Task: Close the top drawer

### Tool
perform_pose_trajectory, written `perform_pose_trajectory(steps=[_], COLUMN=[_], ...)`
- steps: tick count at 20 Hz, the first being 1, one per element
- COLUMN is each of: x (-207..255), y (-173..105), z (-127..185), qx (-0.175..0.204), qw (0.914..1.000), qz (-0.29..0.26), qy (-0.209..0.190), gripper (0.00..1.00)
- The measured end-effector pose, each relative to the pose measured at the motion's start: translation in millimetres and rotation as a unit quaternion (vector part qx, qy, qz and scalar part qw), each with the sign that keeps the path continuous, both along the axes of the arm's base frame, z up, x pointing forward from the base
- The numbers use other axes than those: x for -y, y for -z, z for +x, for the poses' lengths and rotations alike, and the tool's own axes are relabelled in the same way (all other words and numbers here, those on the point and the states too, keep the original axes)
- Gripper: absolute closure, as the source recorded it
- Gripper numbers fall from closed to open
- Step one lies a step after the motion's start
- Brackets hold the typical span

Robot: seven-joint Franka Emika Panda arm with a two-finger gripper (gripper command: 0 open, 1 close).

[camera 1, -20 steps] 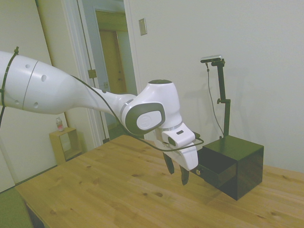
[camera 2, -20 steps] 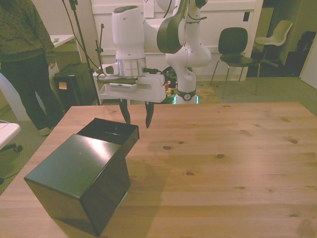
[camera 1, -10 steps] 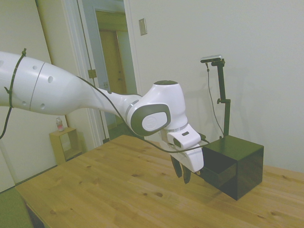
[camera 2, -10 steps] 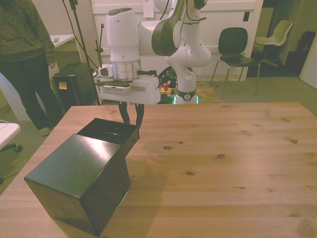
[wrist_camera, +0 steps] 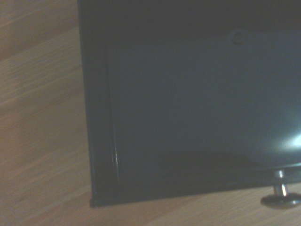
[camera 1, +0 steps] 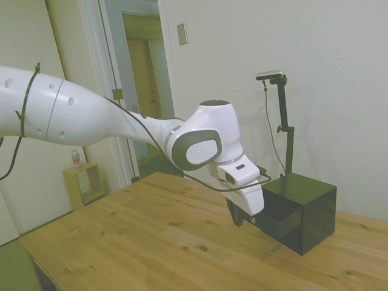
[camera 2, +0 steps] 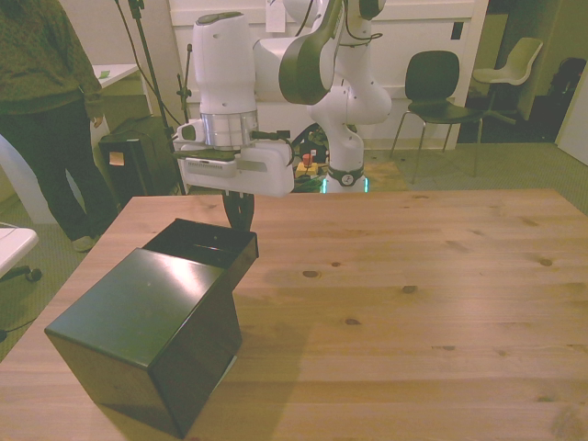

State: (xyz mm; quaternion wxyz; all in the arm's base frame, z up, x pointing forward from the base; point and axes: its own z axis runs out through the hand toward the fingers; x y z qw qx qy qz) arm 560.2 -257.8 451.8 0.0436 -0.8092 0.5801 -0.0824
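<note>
The wooden table (camera 2: 413, 303) carried a small black cabinet (camera 2: 147, 340) near its corner at the front view's left, and a person (camera 2: 46, 101) stood off beyond that side. The cabinet's top drawer (camera 2: 204, 241) stood pulled well out toward the robot, its tray open to the air and, as far as the dim wrist view showed, with nothing in it. The gripper (camera 2: 241, 213) hung just behind the drawer's front panel, fingers drawn together to what looked like a single dark point with nothing between them; in the side view the gripper (camera 1: 237, 218) sat right at the drawer front, and I could not tell whether it was touching.

To close it well, I judged the fingers should bear flat on the front panel near its middle, close by the knob, and push straight along the drawer's travel. A push off to one corner might skew the drawer or shove the light cabinet across the table, so the press should be slow and level.

The drawer (wrist_camera: 188, 113) was a shallow black tray with thin walls and a smooth, faintly glossy floor. Its small round metal knob (wrist_camera: 281, 197) stuck out from the front on a short stem.
</note>
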Motion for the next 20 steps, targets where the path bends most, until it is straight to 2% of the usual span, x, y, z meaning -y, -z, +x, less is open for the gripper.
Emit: perform_pose_trajectory(steps=[5, 11, 20], x=[4, 1, 26], y=[2, -13, -14], z=[20, 36, 62], qx=[0.002, 0.004, 0.003], qw=[1.0, 0.9999, 0.9994], qz=[0.002, 0.004, 0.01], qy=[0.006, 0.012, 0.034], gripper=[1.0, 1.0, 1.0])
